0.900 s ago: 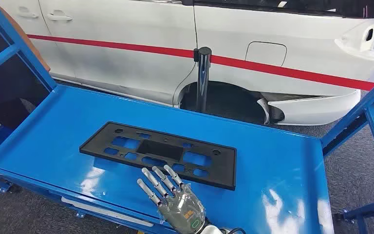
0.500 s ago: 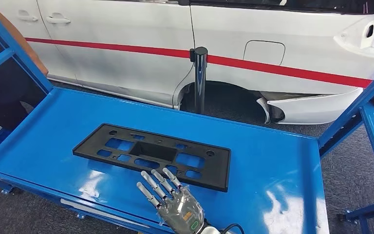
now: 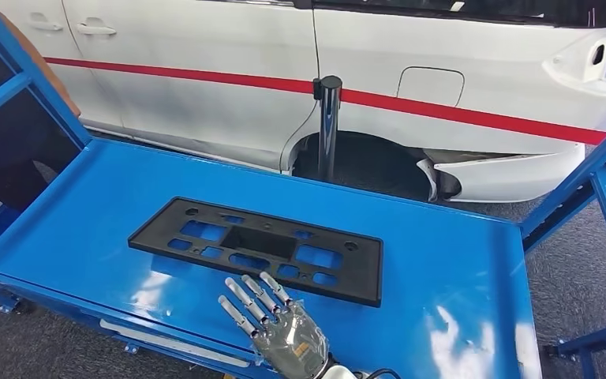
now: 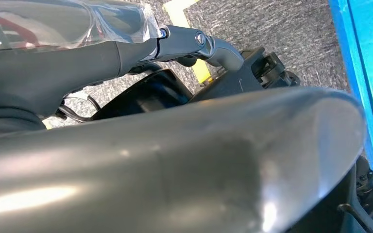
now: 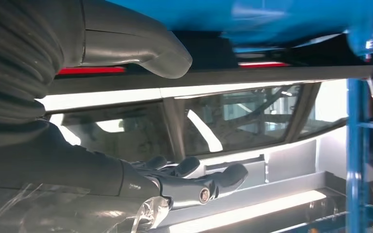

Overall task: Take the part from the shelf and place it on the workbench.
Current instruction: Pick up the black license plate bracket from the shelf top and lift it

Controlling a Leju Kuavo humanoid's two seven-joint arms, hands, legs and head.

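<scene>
blue workbench (image 3: 95, 213): part (image 3: 256, 249) just beyond right hand (image 3: 272, 328).

right hand (image 3: 284, 335) wrist cut off at bottom edge, car (image 3: 363, 71) roof cropped — blue shelf (image 5: 272, 19) blurred

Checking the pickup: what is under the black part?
The black part lies flat on the blue shelf; blue shows through its cutouts. The shelf beneath its solid areas is covered.

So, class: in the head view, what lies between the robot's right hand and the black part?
Nothing: in the head view the right hand's fingertips reach the near edge of the black part.
</scene>
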